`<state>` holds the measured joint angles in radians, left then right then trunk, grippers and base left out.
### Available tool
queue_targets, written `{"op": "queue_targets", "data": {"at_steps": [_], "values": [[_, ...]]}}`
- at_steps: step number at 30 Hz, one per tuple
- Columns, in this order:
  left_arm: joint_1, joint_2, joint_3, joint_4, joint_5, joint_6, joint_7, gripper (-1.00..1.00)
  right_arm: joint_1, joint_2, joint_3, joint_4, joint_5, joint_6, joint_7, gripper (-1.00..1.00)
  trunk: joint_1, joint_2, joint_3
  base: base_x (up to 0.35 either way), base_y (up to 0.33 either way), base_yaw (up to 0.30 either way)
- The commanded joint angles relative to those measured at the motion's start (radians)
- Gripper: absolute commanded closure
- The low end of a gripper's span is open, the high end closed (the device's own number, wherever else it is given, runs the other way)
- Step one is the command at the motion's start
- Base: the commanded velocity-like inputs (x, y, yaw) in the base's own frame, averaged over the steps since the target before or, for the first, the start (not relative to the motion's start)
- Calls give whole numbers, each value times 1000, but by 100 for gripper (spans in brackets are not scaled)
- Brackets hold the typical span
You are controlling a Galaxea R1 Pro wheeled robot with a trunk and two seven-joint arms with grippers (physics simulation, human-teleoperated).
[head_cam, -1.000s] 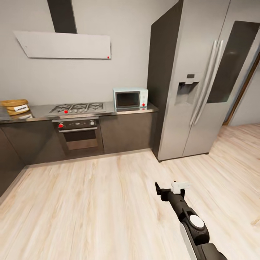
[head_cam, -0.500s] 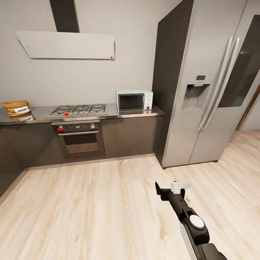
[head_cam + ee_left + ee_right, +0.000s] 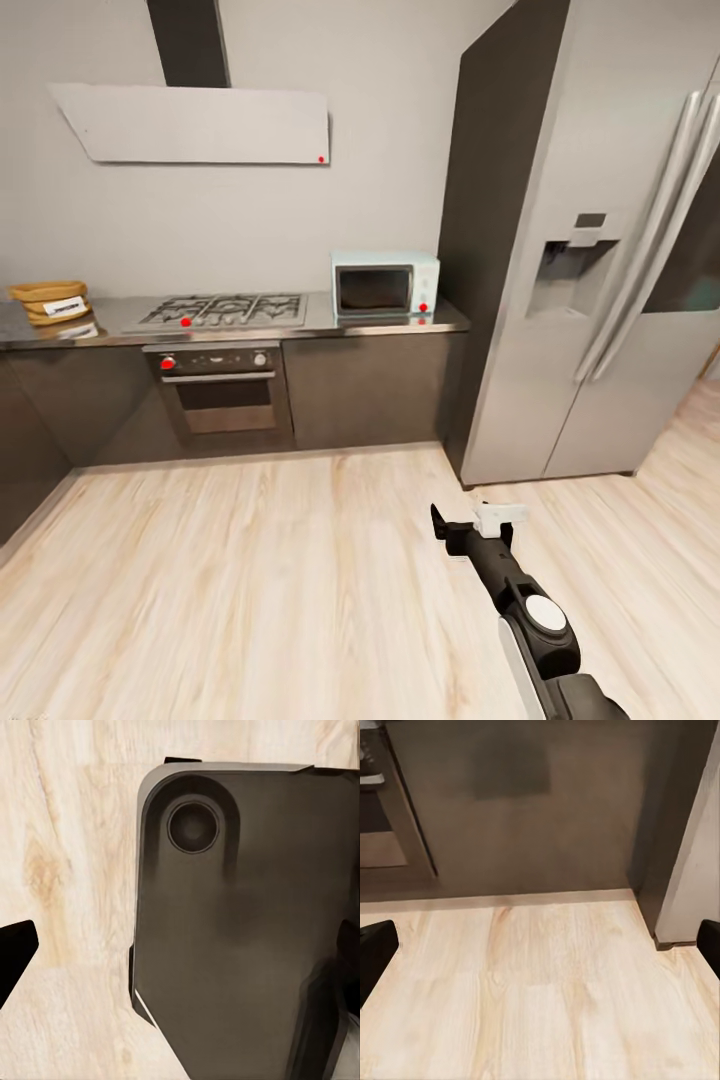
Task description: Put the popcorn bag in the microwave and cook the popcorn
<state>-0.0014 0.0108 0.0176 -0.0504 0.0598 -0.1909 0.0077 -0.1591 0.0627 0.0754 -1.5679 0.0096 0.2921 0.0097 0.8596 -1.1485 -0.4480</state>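
The popcorn bag (image 3: 50,301), a squat tan sack with a white label, stands at the far left end of the reflective steel worktop (image 3: 120,325). The mint-blue microwave (image 3: 385,284) sits with its door closed at that worktop's right end, beside the fridge. A pale grey-white countertop is out of view. My right gripper (image 3: 470,522) hangs low over the wooden floor, far from both, and its fingers (image 3: 375,949) are spread wide with nothing between them. My left gripper (image 3: 180,960) is open too, pointed at a dark rounded part of my own body (image 3: 240,930).
A gas hob (image 3: 228,309) and a built-in oven (image 3: 225,385) lie between bag and microwave. A tall steel fridge (image 3: 590,260) rises at the right. A hood (image 3: 195,125) hangs on the wall. Dark cabinets (image 3: 365,390) line the wall, with wooden floor (image 3: 250,580) before them.
The whole head picture has shifted: the camera has moved, and the kitchen units now sit further right and lower. My right arm holds the same pose.
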Motion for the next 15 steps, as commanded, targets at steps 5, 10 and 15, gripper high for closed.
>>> {"op": "queue_targets", "data": {"at_steps": [5,10,15], "values": [[0,0,1,0,6,-2,0,-100,0,-1,-1,-1,1,6,2,-100,1,0,1,304,-157,169],[0,-1,1,0,6,-2,0,-100,0,-1,0,-1,1,6,3,-100,1,0,1,304,-156,12],[0,-1,1,0,6,-2,0,-100,0,-1,-1,-1,1,6,3,-100,1,0,1,305,-138,1]]}}
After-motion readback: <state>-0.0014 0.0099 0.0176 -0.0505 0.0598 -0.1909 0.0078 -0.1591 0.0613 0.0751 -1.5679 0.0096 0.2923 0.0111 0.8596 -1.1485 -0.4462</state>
